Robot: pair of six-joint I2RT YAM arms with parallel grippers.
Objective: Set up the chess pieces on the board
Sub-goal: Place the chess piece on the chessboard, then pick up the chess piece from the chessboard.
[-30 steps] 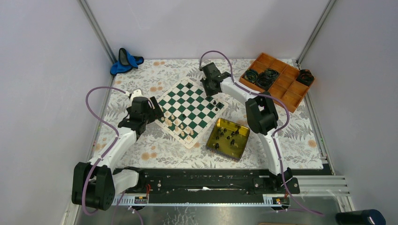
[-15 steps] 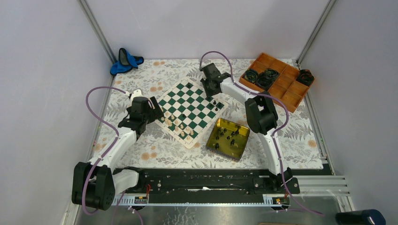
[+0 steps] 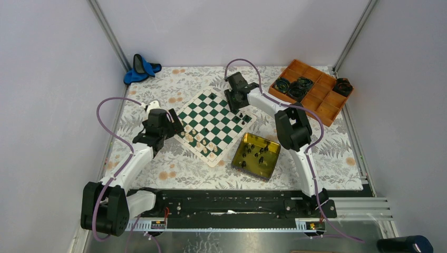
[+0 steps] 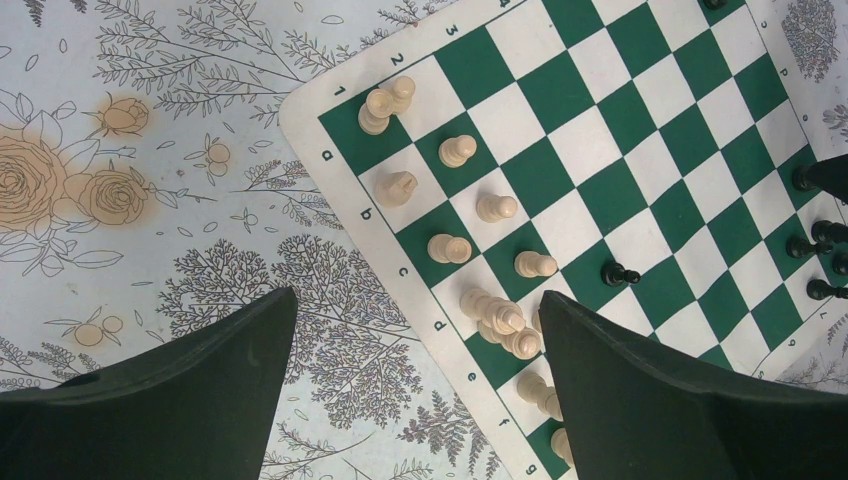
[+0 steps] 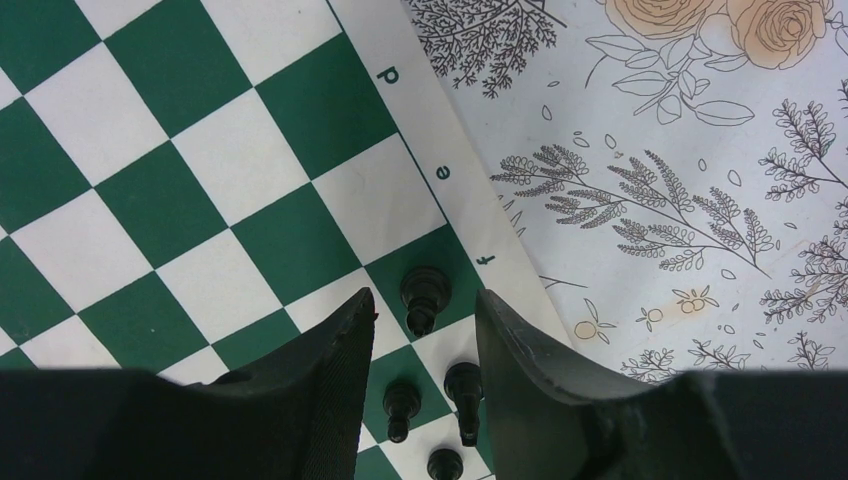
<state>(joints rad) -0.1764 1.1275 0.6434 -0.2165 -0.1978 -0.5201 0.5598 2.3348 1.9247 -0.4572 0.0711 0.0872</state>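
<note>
The green-and-white board lies at mid-table, turned at an angle. Cream-white chess pieces stand along its near-left side and black ones along its far-right side. My right gripper hangs low over the black side, open; in the right wrist view its jaws flank one upright black piece on an edge square of the board without touching it. Three more black pieces stand just behind. My left gripper is wide open and empty above the board's white-side border, next to the cream pieces.
A yellow-gold tin tray with several black pieces inside sits at the board's near-right corner. An orange compartment tray holding black coiled items stands at the back right. A blue object lies at the back left.
The right gripper's jaws have spread apart, leaving the black piece standing on its square. Neither arm has shifted noticeably.
</note>
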